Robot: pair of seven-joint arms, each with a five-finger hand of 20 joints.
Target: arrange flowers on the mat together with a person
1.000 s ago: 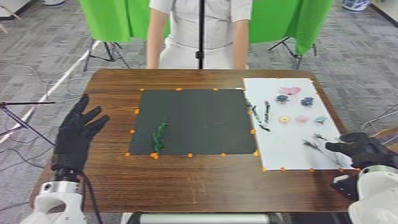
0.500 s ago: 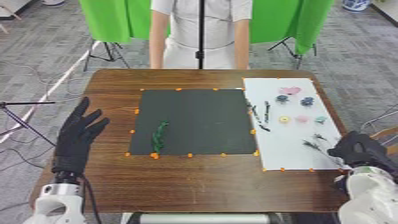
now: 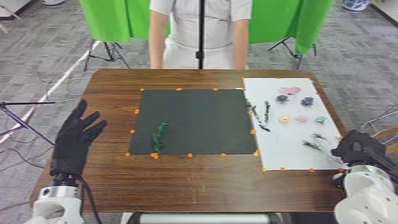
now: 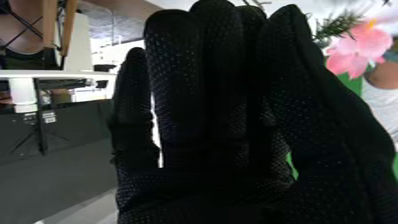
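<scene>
In the head view my right hand [image 3: 360,147] is at the lower right edge of the white mat [image 3: 280,135], beside the dark green sprigs [image 3: 313,145]. The right wrist view shows my right hand [image 4: 209,110] closed, fingers together, with a pink flower [image 4: 359,47] and a green sprig [image 4: 336,24] beyond it. My left hand [image 3: 76,137] is open left of the dark mat [image 3: 195,122], where a green stem [image 3: 160,136] lies. On the white mat are dark stems [image 3: 259,114], a pink flower [image 3: 290,90], blue flowers [image 3: 306,101] and a yellow flower [image 3: 284,119].
Orange tabs [image 3: 189,155] run along the mats' edges on the brown wooden table [image 3: 200,185]. Beyond the table's far edge are a dark upright pole [image 3: 201,30] and green cloths [image 3: 111,22]. A light bar [image 3: 204,218] lies at the near edge.
My right hand has moved down and closed a little, beside the sprigs on the white mat. The flowers and the green stem look unmoved.
</scene>
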